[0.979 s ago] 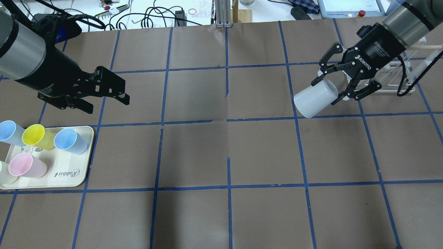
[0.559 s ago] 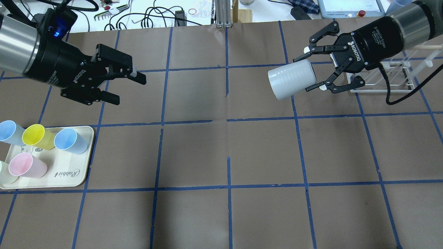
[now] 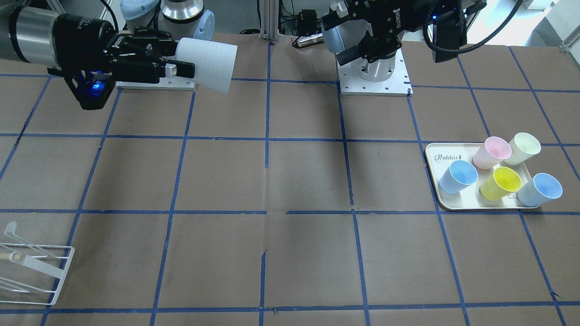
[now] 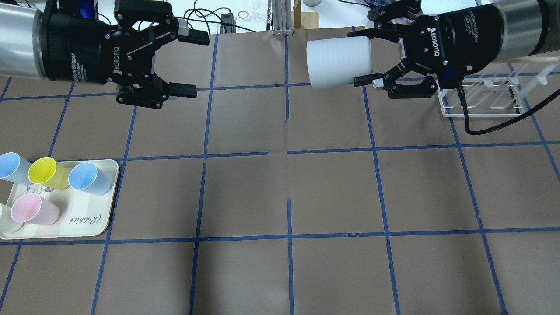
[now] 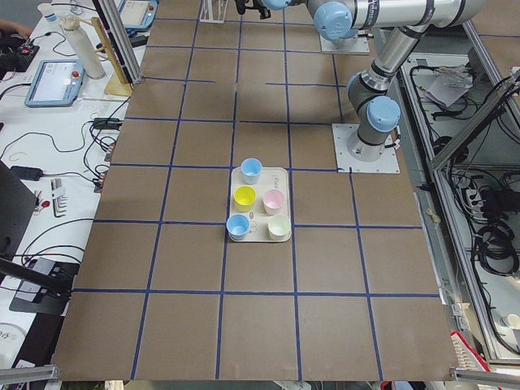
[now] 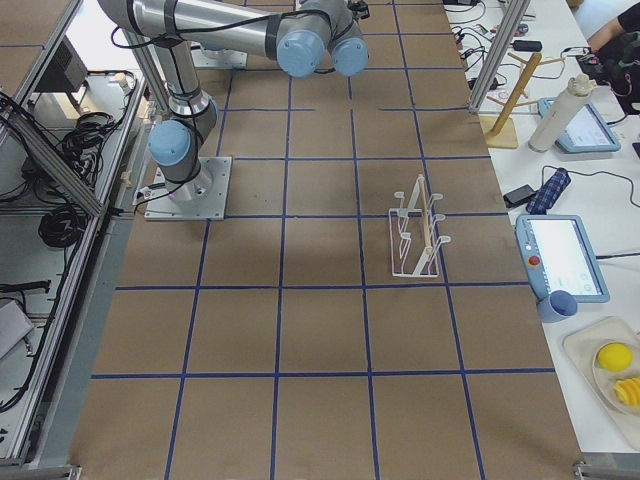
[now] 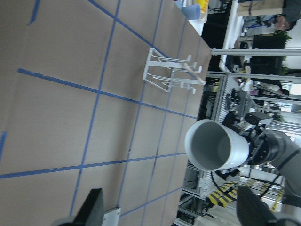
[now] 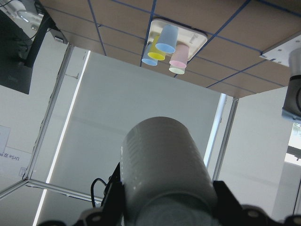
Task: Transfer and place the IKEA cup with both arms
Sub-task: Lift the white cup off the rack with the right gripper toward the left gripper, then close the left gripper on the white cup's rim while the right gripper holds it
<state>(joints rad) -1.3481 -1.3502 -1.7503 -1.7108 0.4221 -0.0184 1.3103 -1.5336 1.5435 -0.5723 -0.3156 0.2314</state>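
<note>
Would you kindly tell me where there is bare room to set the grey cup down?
The table is bare paper through its middle, from the tray across to the wire rack. The tray is crowded with five cups; only the strip by its lettering is free. The IKEA cup hangs in the right claw.

IKEA cup [image 4: 339,62] carried centreward; left gripper [image 4: 197,65] raised, still wide open.

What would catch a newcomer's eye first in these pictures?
The pale grey cup stands out first: the right tool holds it sideways in mid-air over the far side of the table, its mouth facing the open left tool across a gap. Next comes the tray of coloured cups at the table's left edge.
</note>
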